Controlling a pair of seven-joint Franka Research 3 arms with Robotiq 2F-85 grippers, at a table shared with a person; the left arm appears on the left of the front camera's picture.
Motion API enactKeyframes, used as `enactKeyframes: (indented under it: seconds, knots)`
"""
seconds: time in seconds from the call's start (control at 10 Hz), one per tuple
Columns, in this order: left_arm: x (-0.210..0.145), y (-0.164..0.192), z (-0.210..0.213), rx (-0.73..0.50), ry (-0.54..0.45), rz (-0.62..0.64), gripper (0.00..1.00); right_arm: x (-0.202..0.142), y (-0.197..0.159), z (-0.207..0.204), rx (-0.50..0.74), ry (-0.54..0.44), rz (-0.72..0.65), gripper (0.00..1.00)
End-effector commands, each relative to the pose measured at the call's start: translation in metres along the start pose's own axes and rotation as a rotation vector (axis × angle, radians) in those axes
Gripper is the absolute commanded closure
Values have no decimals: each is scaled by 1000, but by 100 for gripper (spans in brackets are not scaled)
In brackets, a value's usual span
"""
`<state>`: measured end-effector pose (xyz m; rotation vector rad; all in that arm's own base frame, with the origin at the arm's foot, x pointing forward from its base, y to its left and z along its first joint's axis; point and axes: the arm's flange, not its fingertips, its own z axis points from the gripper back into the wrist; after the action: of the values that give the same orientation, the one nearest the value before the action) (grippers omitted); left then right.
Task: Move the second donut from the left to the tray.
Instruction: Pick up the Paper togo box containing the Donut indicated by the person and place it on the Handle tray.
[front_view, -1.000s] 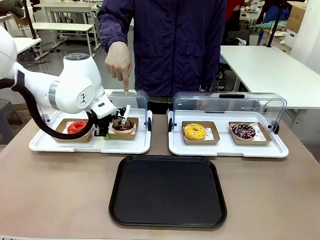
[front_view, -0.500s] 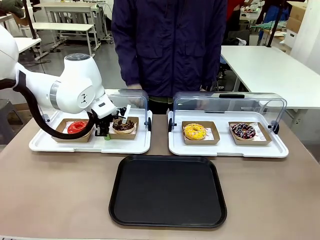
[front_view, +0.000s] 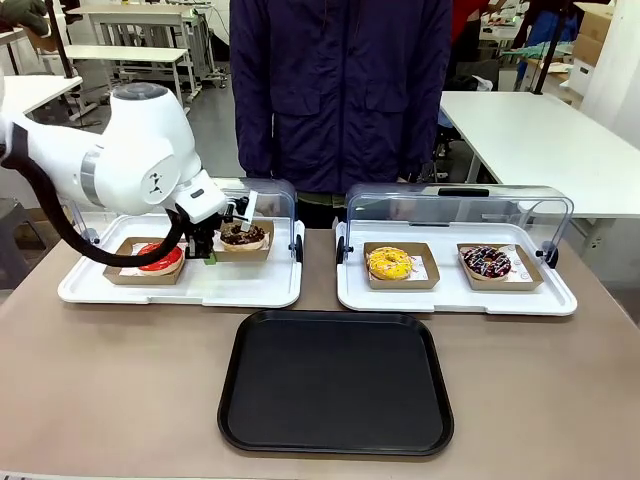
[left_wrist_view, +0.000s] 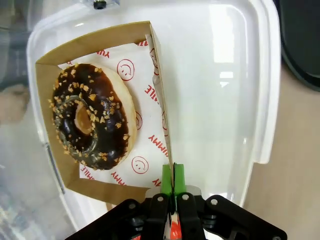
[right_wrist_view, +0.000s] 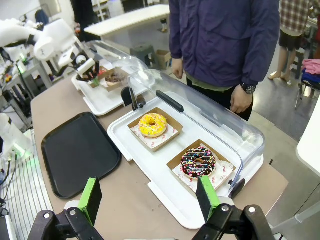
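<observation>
Four donuts (front_view: 243, 234), one tray (front_view: 336, 382)

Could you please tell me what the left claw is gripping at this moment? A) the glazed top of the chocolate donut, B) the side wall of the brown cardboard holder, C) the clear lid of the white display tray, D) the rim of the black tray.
B: in the left wrist view the left claw is shut on the side wall of the brown cardboard holder, while the chocolate donut lies untouched inside it.
</observation>
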<state>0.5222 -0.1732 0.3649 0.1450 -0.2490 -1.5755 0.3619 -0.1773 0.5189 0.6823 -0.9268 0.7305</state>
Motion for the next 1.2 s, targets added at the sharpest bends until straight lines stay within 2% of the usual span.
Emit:
enactKeyframes:
  seconds: [0.0, 0.6, 1.0, 1.1]
  knots:
    - [7, -26, 17, 47, 30, 20, 98, 3, -2, -1, 2, -33, 27, 0]
    - [51, -107, 65, 31, 65, 78, 98, 3, -2, -1, 2, -33, 27, 0]
    - [85, -174, 71, 1, -10, 77, 98, 3, -2, -1, 2, -33, 27, 0]
    - [97, -186, 69, 29, 6, 114, 98, 3, -2, -1, 2, -33, 27, 0]
